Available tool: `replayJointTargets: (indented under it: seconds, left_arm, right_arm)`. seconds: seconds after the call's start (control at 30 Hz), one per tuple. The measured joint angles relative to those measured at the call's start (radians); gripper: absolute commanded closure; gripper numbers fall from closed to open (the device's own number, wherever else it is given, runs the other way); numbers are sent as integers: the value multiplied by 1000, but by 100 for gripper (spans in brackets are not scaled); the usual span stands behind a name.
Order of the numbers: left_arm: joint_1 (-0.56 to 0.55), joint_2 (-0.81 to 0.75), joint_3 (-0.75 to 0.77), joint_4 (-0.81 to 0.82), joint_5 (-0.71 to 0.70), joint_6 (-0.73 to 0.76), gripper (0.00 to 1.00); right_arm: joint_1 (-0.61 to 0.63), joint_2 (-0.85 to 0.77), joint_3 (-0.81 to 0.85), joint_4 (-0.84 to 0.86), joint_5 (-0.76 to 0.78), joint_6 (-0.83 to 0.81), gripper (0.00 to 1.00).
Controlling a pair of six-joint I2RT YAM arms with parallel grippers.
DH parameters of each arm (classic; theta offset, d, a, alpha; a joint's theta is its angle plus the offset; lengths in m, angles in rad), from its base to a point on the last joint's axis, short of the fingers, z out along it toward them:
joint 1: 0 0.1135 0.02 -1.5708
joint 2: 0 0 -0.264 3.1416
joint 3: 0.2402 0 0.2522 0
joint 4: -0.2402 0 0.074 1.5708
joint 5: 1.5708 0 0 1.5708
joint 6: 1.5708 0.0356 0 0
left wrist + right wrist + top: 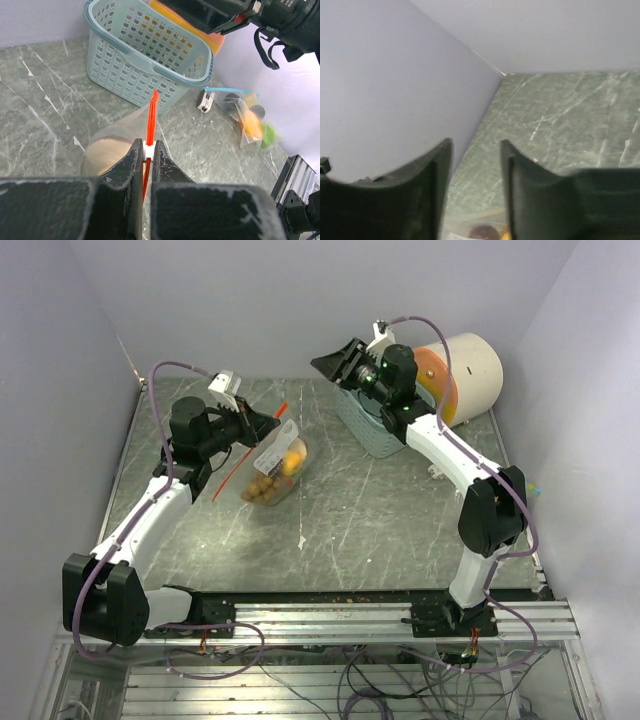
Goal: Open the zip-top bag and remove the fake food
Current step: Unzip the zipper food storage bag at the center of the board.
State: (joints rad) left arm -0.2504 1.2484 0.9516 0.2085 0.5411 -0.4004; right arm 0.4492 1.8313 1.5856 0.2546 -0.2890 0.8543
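- Your left gripper (148, 146) is at the left of the overhead view. Its two black fingers are pressed together on the red zip strip (152, 112) of a clear plastic zip-top bag (277, 462).
- In the left wrist view that strip runs straight up from between the fingertips, and the bag's clear film bulges out to the left below it.
- The bag hangs from the left gripper above the grey-green marbled tabletop (400, 520), left of centre in the overhead view and just right of the left gripper.
- You'll find the fake food (266, 489) inside the bag: a cluster of small brown pieces at its lower end, with orange and yellow pieces above them.
- Right of the bag, the light blue perforated plastic basket (360, 428) stands at upper centre, part-covered by the right arm.
- Your right gripper (475, 150) hangs above the basket's left end. Its jaws are parted, with nothing between them.
- The big cream cylinder with an orange face (472, 368) lies at upper right, behind the basket.
- At the right of the left wrist view, a second clear bag with a blue zip strip (246, 119) holds orange and green pieces.
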Motion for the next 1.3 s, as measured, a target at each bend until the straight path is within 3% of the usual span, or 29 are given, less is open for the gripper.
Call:
replayJointTargets:
  seconds: [0.07, 0.13, 0.37, 0.67, 0.77, 0.93, 1.3]
  left_arm:
    - [0, -1, -2, 0, -1, 0, 93]
    - [0, 0, -2, 0, -5, 0, 93]
    - [0, 14, -1, 4, -20, -1, 93]
    - [0, 24, -1, 26, -42, -19, 93]
    - [0, 24, -1, 27, -49, -23, 93]
    - [0, 29, -12, 32, -63, -38, 93]
    - [-1, 25, -40, 16, -85, -44, 93]
  right_arm:
    - [21, 5, 13, 11, -5, -7, 27]
    - [66, 19, 38, 24, -13, -20, 25]
    - [209, 52, 27, 60, -27, -47, 33]
    - [198, 51, -39, 73, -18, -72, 34]
    - [198, 50, -65, 95, -27, -69, 47]
    - [202, 49, -114, 138, -55, -49, 100]
    - [196, 30, -135, 108, -57, -67, 100]
